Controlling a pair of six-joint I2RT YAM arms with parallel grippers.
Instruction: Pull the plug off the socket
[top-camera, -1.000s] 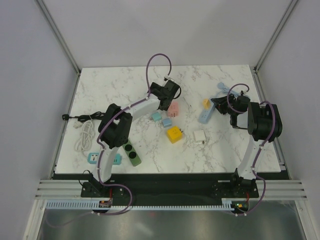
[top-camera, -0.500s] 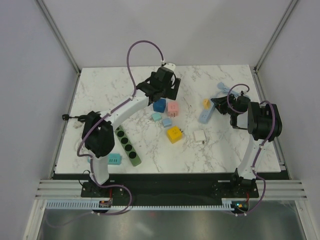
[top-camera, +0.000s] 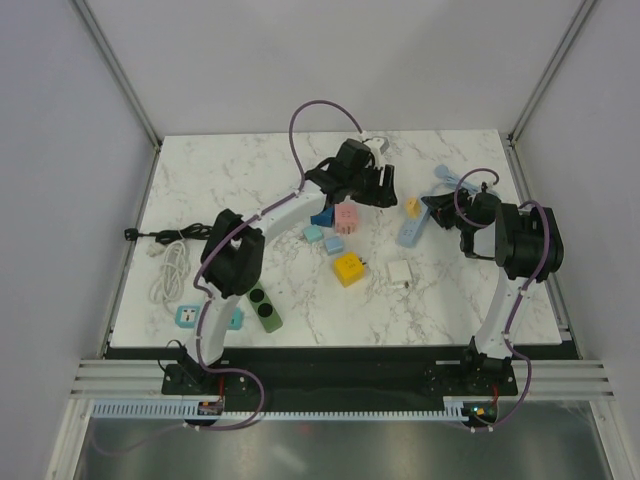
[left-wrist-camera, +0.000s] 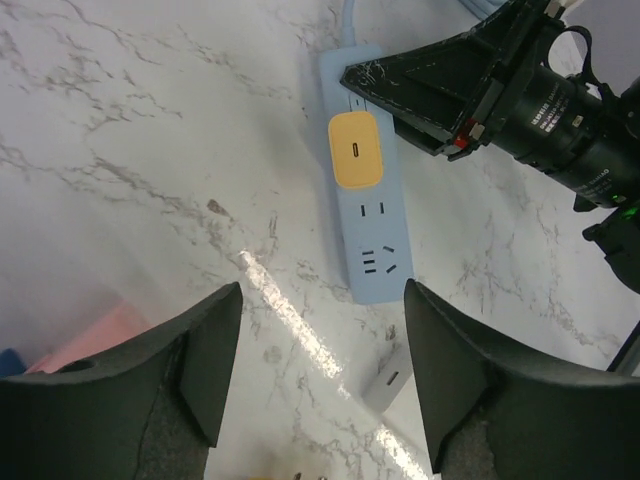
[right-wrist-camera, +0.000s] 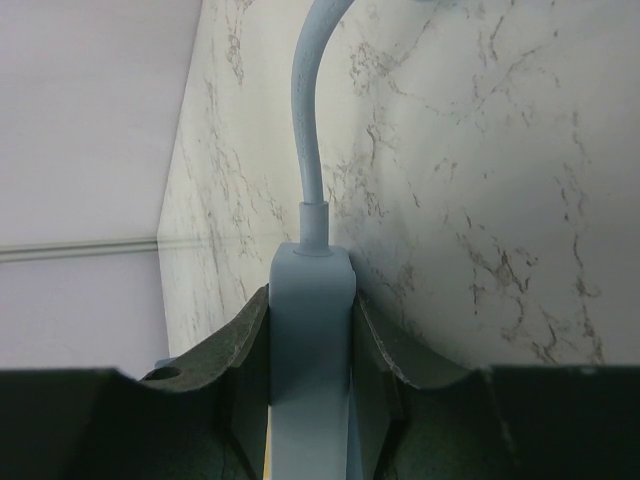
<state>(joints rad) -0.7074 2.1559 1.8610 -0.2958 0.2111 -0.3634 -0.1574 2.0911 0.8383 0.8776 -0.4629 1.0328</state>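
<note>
A light-blue power strip (top-camera: 408, 232) lies at the right of the marble table, with an orange-yellow plug (top-camera: 412, 207) seated in it. In the left wrist view the strip (left-wrist-camera: 368, 215) and the plug (left-wrist-camera: 355, 150) lie ahead of my open, empty left gripper (left-wrist-camera: 322, 375). From above, the left gripper (top-camera: 385, 187) hovers just left of the strip. My right gripper (top-camera: 436, 211) is shut on the strip's cable end (right-wrist-camera: 310, 340), and the blue cable (right-wrist-camera: 312, 110) leads away from it.
A white adapter (top-camera: 400, 273), a yellow cube (top-camera: 349, 268), a pink block (top-camera: 346, 217), a blue cube (top-camera: 321, 215) and small teal blocks (top-camera: 313, 233) lie mid-table. A green strip (top-camera: 263, 308) and a coiled white cable (top-camera: 172, 265) lie at the left.
My left arm has swung right, from over the blue and pink blocks towards the power strip. The right arm and the strip have not moved.
</note>
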